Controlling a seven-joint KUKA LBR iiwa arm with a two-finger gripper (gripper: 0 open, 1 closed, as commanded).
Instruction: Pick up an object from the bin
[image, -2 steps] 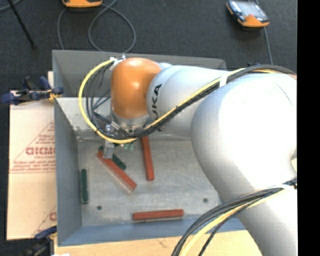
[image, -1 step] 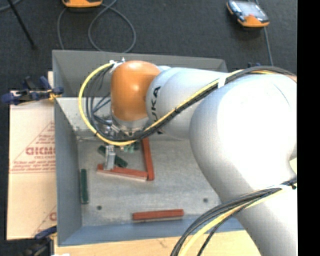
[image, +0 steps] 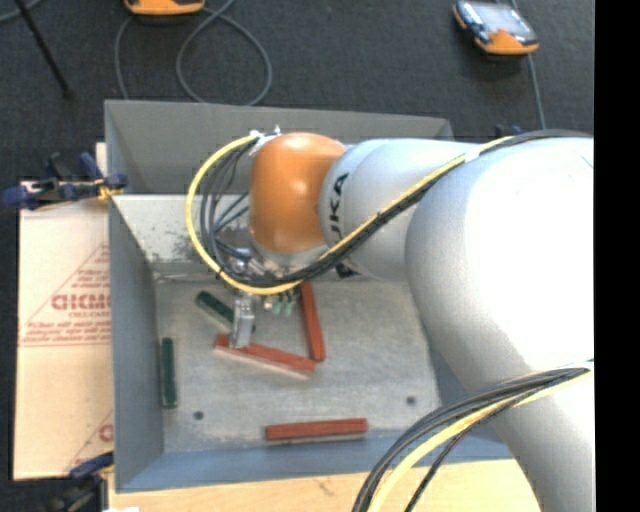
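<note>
My gripper (image: 243, 326) hangs below the orange wrist cover in the bin's middle left. Its tip is down at the left end of a red-brown flat bar (image: 272, 358), which lies slanted on the bin floor with a pale edge showing. A dark green stick (image: 212, 306) lies just left of the gripper. A second red-brown bar (image: 313, 322) runs nearly upright just to the gripper's right, and its lower end meets the first bar. A small green piece (image: 283, 305) shows partly under the wrist.
A third red-brown bar (image: 316, 430) lies flat near the bin's front wall. Another dark green stick (image: 168, 372) lies along the left wall. The big white arm covers the bin's right side and back.
</note>
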